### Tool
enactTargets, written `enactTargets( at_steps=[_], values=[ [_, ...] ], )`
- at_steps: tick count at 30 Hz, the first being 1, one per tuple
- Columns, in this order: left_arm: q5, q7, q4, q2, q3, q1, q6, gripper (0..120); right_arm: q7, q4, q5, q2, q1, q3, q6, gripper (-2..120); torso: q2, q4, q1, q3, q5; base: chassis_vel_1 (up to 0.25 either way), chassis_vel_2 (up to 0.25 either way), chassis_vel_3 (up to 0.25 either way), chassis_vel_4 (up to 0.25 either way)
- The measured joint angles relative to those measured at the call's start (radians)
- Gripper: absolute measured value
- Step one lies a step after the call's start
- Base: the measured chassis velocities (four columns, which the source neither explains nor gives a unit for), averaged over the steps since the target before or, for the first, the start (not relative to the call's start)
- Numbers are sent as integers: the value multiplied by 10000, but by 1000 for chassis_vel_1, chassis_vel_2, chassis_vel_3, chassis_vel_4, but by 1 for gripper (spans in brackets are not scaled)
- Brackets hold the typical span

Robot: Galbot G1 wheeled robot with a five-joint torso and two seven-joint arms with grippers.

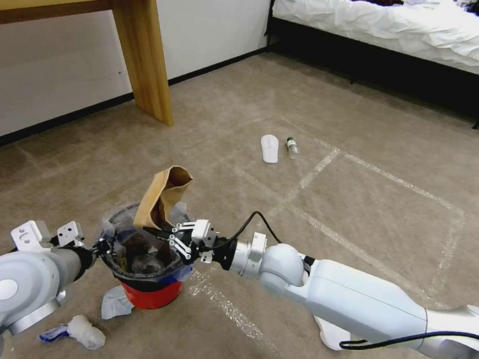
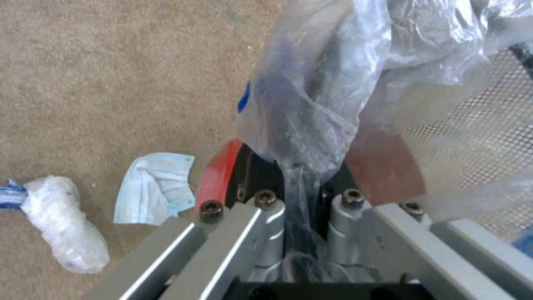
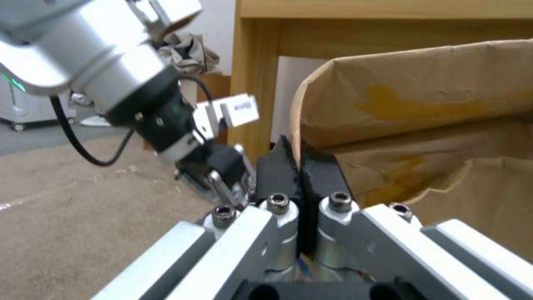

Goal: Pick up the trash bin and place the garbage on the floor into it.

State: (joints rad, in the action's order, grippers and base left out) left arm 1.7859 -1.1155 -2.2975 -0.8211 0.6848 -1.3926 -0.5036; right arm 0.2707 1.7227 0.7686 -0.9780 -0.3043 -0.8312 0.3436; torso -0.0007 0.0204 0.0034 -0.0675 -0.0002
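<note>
Open carpet [image 1: 359, 200] lies clear ahead — only a slipper [image 1: 269, 148] and bottle [image 1: 292, 147] interrupt it.

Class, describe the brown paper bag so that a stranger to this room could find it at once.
Start at the wooden table leg by the wall, then come down the carpet to the red trash bin. The brown paper bag stands in its mouth, pinched by the right gripper: the only brown, upright item.
</note>
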Motion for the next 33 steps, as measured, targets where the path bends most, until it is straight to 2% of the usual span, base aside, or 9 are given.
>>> enactTargets(
  at_steps=[15, 24, 26, 29, 31, 32, 33],
  values=[
    [19, -12, -190, 22, 99, -87, 3, 4, -107, -506, 2, -250, 244, -565, -29, 0, 0, 0, 0, 0, 0, 0, 0, 0, 0],
    [-31, -2, -270, -103, 96, -182, -39, 4, -267, -760, -37, -316, 261, -767, -2, 1, 0, 0, 0, 0, 0, 0, 0, 0, 0],
    [-33, -1, -293, -97, 103, -179, -42, 4, -329, -763, -40, -325, 288, -873, 4, 10, -1, 0, 0, -1, 0, 0, 0, 0, 0],
    [-28, -1, -302, -80, 103, -156, -42, 4, -338, -763, -42, -343, 324, -922, 13, 15, 0, 0, -1, 0, 0, 0, 0, 0, 0],
    [-2, -5, -316, -50, 103, -112, -28, 4, -336, -763, -39, -384, 432, -1023, 20, 28, -1, 0, 0, 0, 0, 0, 0, 0, 0],
    [-2, -5, -316, -50, 103, -112, -28, 4, -336, -763, -39, -384, 432, -1023, 20, 28, -1, 0, 0, 0, 0, 0, 0, 0, 0],
    [1, -11, -316, -49, 104, -111, -25, 4, -336, -761, -35, -390, 470, -1052, 20, 33, 0, 0, 0, 0, 0, 0, 0, 0, 0]
  ],
)
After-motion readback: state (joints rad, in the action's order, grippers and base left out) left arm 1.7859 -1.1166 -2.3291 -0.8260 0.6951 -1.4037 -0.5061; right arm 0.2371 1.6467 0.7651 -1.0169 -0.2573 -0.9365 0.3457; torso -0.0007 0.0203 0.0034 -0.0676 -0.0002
